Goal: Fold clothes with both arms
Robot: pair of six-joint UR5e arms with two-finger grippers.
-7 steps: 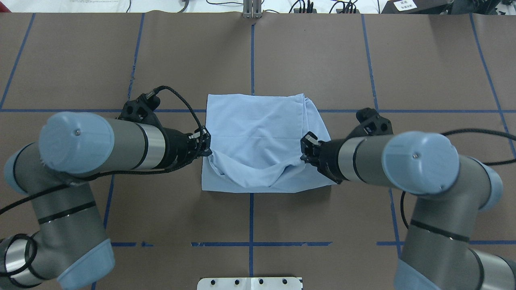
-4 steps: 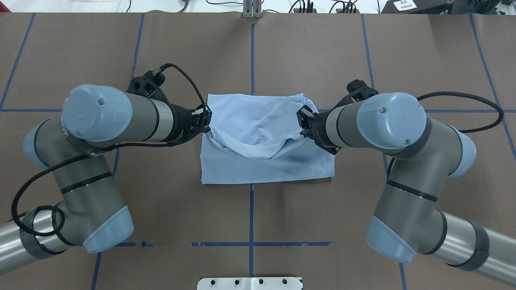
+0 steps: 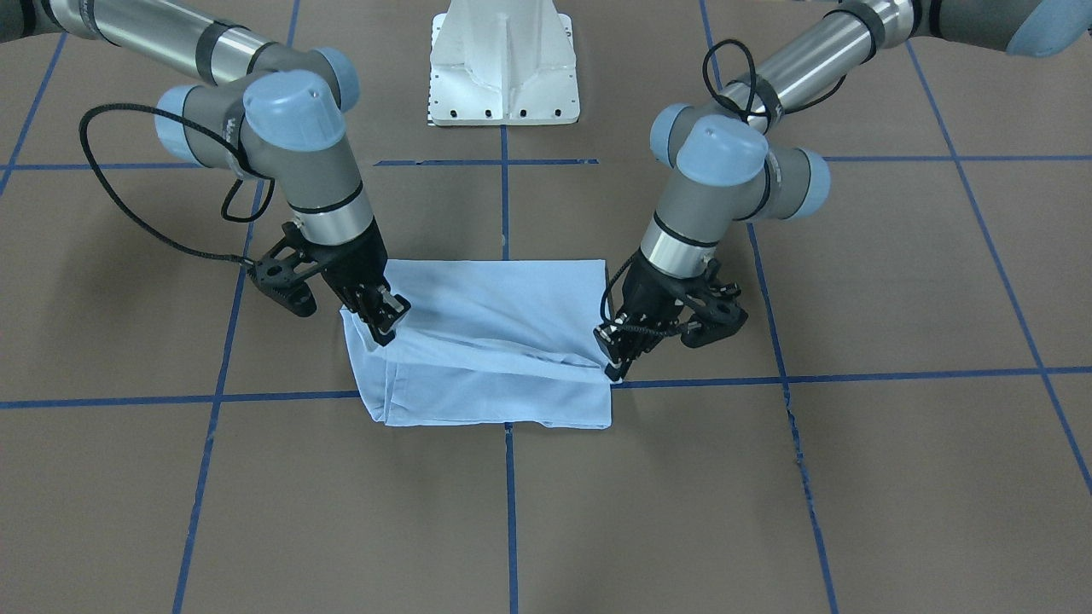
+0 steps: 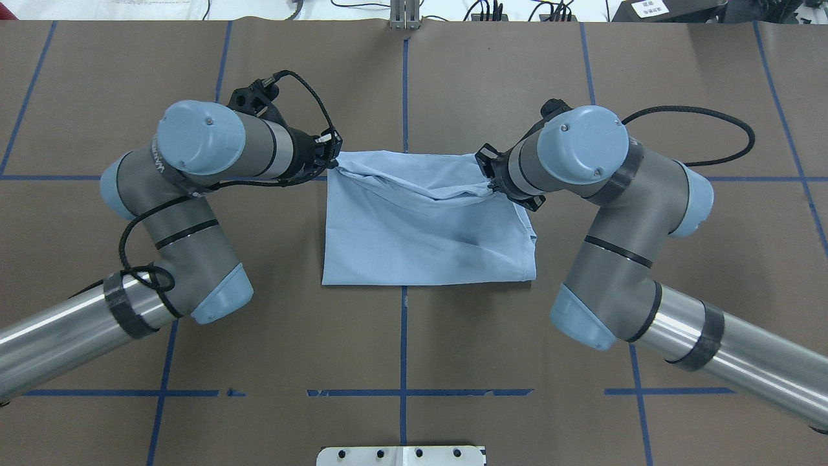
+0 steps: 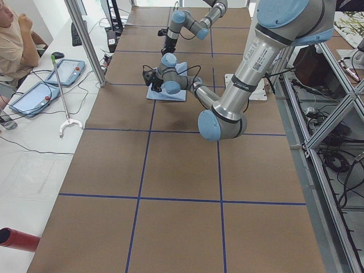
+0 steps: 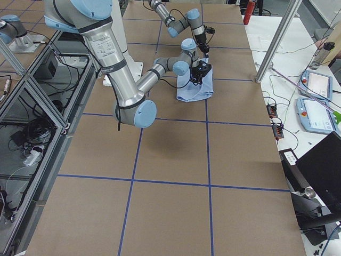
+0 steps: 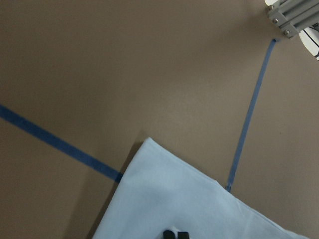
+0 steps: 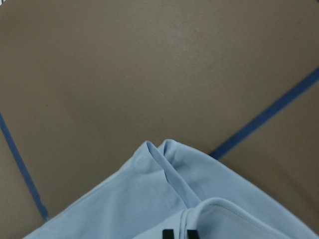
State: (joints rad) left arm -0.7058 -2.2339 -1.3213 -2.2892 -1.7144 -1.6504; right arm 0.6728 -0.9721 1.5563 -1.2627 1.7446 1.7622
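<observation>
On the table's middle, a folded shirt pinched at two corners

Light blue shirt (image 4: 427,239) lies on the brown table (image 4: 517,336), across a blue tape line (image 4: 402,343). Left gripper (image 4: 333,155) is carrying its near left corner and right gripper (image 4: 486,171) its near right corner over toward the far side, with the top layer stretched between them.

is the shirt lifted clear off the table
No, the T-shirt lies on the table; left gripper and right gripper hold only its near edge, folding it over toward the far side.

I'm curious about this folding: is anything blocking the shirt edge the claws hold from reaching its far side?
Nothing visible. The left claw and right claw grip the T-shirt directly; beyond it lies only table.
</observation>
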